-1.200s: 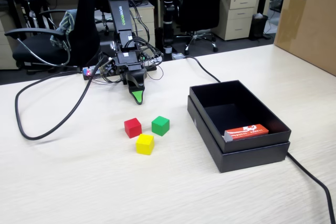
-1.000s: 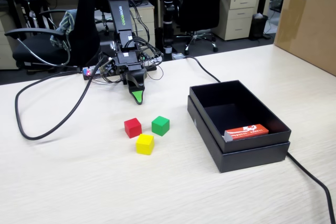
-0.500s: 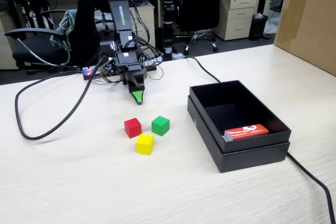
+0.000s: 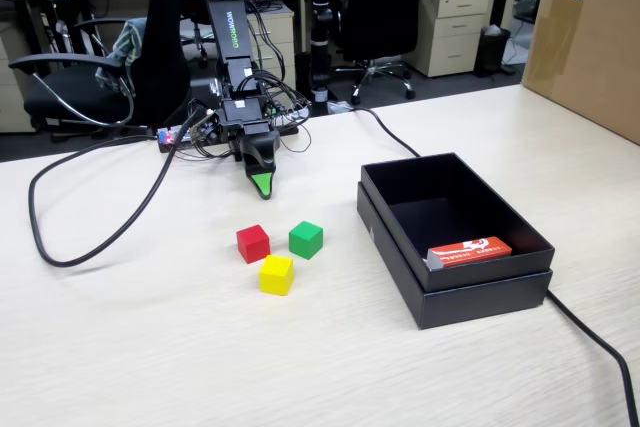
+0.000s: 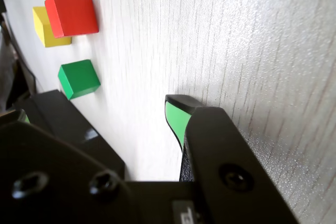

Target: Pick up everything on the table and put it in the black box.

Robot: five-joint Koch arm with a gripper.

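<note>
- Fixed view: the gripper (image 4: pixel 261 185) hung low over the light wood surface (image 4: pixel 150 347), on the far side of the three cubes from the camera and touching none of them. Only one green-tipped jaw showed here, so the opening could not be told from this view.
- Fixed view: the red cube (image 4: pixel 253 243), green cube (image 4: pixel 306 239) and yellow cube (image 4: pixel 276 274) sat in a tight cluster to the left of the black box (image 4: pixel 400 259), all three on the surface and none inside it. The box held only a flat orange-red packet (image 4: pixel 469 251) against its near wall.
- Judgement: the task looked to be at its very start, with the arm still and not yet approaching a first cube.
- Wrist view: one green jaw tip (image 5: pixel 176 116) rested close to the surface; the other jaw was hidden behind the black body, so I cannot tell the gap. The red cube (image 5: pixel 72 13), yellow cube (image 5: pixel 46 29) and green cube (image 5: pixel 79 78) lay ahead, well apart from that tip.
- Next move, as I judge it: reach forward to a cube, red or green being nearest, straddle it with parted jaws, then close.
</note>
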